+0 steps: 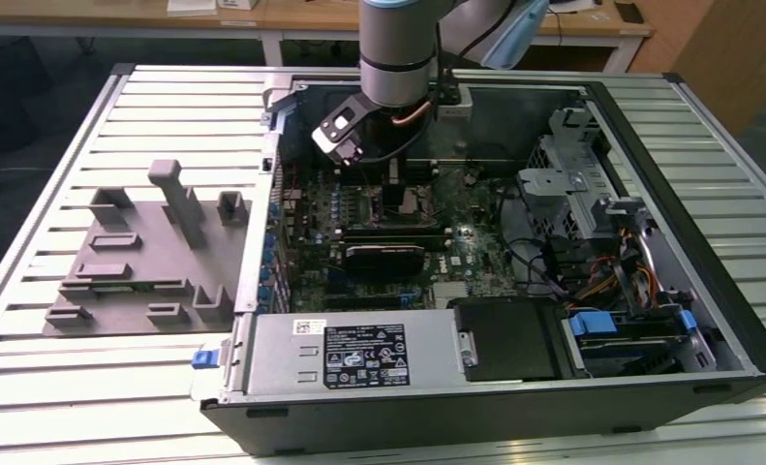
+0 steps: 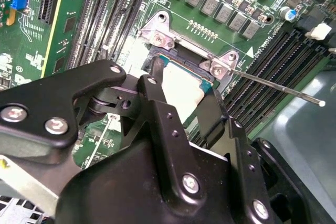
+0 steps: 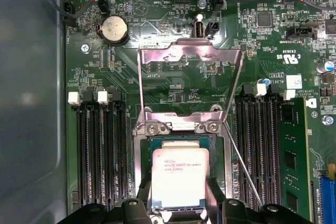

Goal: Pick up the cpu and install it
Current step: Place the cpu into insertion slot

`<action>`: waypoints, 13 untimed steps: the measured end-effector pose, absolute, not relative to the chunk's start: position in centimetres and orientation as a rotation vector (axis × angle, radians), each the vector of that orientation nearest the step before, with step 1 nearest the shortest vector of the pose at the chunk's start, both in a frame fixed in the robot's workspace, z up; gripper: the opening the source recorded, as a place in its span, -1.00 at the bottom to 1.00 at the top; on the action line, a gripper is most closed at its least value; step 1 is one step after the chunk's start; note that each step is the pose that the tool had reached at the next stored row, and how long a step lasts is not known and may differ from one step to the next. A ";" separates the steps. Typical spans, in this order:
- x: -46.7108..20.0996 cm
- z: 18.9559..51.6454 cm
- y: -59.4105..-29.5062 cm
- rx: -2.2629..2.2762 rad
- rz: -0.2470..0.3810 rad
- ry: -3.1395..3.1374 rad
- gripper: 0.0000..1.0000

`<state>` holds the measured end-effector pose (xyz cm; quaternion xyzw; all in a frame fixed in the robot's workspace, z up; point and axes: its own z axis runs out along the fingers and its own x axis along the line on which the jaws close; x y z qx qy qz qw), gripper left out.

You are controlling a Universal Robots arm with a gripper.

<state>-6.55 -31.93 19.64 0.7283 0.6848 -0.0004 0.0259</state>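
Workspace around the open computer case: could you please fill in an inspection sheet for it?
Surface: slatted metal table carrying the open computer case.
Job's things: the cpu sits over the socket; the load plate is raised.
Clutter: grey fixture blocks at the exterior view's left.
Grippers: gripper shut on the cpu's opposite edges.
Cables: coloured wire bundle inside the case, at the exterior view's right.
Surroundings: wooden desks behind the table.

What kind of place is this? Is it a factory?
Probably a robot lab or workshop: an opened computer lies on a slatted metal table, a robot arm reaches into it with a cpu in its gripper, and desks stand behind.
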 end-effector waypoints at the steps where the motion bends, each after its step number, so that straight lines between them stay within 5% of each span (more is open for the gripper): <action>1: -6.6 19.6 -31.9 2.251 -0.001 2.117 0.04; 13: -6.6 20.1 -31.9 2.253 0.005 2.121 0.04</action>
